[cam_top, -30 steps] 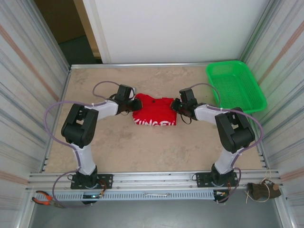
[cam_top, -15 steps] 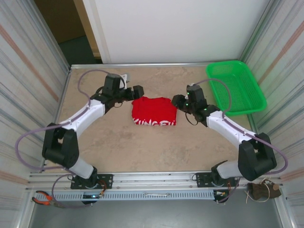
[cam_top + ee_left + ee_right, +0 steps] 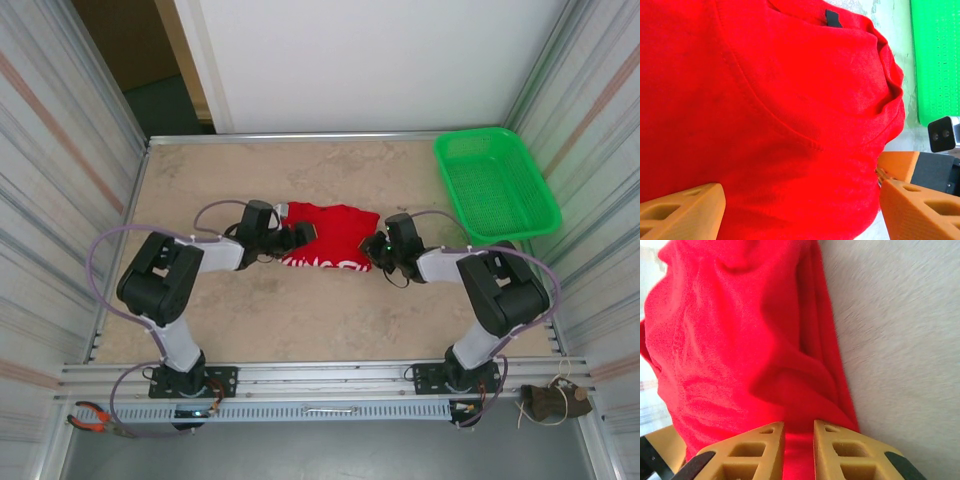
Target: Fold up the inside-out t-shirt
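Top external: pliers [image 3: 95, 418] at the near left corner, off the bench [image 3: 300, 320]. Mid-bench, shirt [image 3: 330, 228] lies folded into a compact red block, with white lettering along its near edge. Left claw [image 3: 300, 233] sits at the shirt's left edge, right claw [image 3: 373, 249] at its near-right corner. Left wrist: claw spread wide, red cloth between the tips, nothing gripped. Right wrist: claw almost pressed together, over the shirt's edge, pinching nothing. Green basket [image 3: 495, 180] far right, well apart from the shirt.
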Controlling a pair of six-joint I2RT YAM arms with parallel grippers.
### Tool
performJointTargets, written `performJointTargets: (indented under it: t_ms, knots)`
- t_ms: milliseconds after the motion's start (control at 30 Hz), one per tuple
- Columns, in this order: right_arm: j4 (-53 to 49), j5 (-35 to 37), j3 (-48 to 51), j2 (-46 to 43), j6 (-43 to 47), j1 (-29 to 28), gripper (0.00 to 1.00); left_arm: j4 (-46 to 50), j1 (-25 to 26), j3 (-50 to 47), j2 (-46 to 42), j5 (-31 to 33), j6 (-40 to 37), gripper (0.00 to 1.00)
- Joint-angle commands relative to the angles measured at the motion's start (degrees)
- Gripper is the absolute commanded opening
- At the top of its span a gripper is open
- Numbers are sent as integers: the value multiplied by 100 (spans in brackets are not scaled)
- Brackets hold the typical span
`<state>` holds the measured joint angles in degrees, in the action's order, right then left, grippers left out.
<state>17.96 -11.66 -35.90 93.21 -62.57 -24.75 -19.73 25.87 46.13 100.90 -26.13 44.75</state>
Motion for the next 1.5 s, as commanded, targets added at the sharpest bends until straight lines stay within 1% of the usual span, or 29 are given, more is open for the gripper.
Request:
performJointTargets:
  t_ms: [0, 33, 100, 133, 200, 267, 367, 467, 633, 767, 900, 1000, 1100, 1133, 1200, 1233, 1267, 1300, 1367, 1433, 1467]
  knots:
    - [-495, 71, -132, -638, 113, 34, 22, 446, -29, -15, -465, 63, -1, 82]
    - [-791, 111, -284, -829, 279, 12, 22, 749, -45, 113, -677, 119, -71, 82]
    - [-1454, 181, -732, -1110, 725, -29, 23, 1754, -103, 609, -1061, 366, -385, 85]
    - [-1679, 171, -954, -1120, 880, -30, 24, 2180, -127, 808, -1158, 573, -500, 90]
    - [-1900, 105, -1305, -979, 1129, -21, 25, 2826, -278, 1178, -1182, 680, -781, 91]
    - [-1977, 11, -1632, -672, 1237, -1, 26, 3324, -504, 1471, -1007, 713, -1015, 92]
    - [-1854, -151, -1959, -94, 1239, 32, 26, 3600, -841, 1750, -525, 441, -1288, 92]
    - [-1721, -137, -2079, 391, 1165, 32, 25, 4069, -943, 2189, 53, 378, -1741, 91]
    - [-1396, -135, -1877, 876, 843, 102, 23, 4019, -885, 2384, 645, -162, -1979, 90]
    - [-1287, -92, -1655, 967, 747, 111, 22, 3643, -648, 2302, 749, -690, -1941, 90]
    - [-1216, -66, -1503, 953, 687, 120, 22, 3061, -460, 2030, 786, -1144, -1588, 89]
    - [-1189, -73, -1464, 945, 650, 107, 22, 2431, -390, 1718, 841, -1392, -1179, 86]
    - [-1164, -90, -1455, 932, 607, 96, 22, 2122, -357, 1556, 878, -1395, -930, 78]
    - [-1158, -108, -1462, 910, 605, 93, 22, 2053, -370, 1523, 887, -1386, -878, 69]
    - [-1195, -145, -1490, 815, 607, 93, 22, 2044, -423, 1551, 905, -1337, -836, 42]
    - [-1215, -190, -1497, 703, 610, 110, 22, 2149, -485, 1614, 905, -1292, -860, 24]
    - [-1260, -205, -1499, 539, 626, 127, 24, 2359, -579, 1709, 880, -1220, -963, 11]
    - [-1344, -203, -1514, 367, 659, 144, 26, 2609, -663, 1831, 847, -1114, -1110, 1]
    - [-1621, -202, -1575, -73, 782, 201, 34, 3423, -890, 2250, 850, -923, -1564, 0]
    - [-1980, -203, -1637, -569, 918, 302, 45, 4288, -1182, 2735, 902, -698, -2140, 0]
    - [-2125, -213, -1656, -790, 983, 361, 48, 4658, -1311, 2936, 941, -554, -2414, 0]
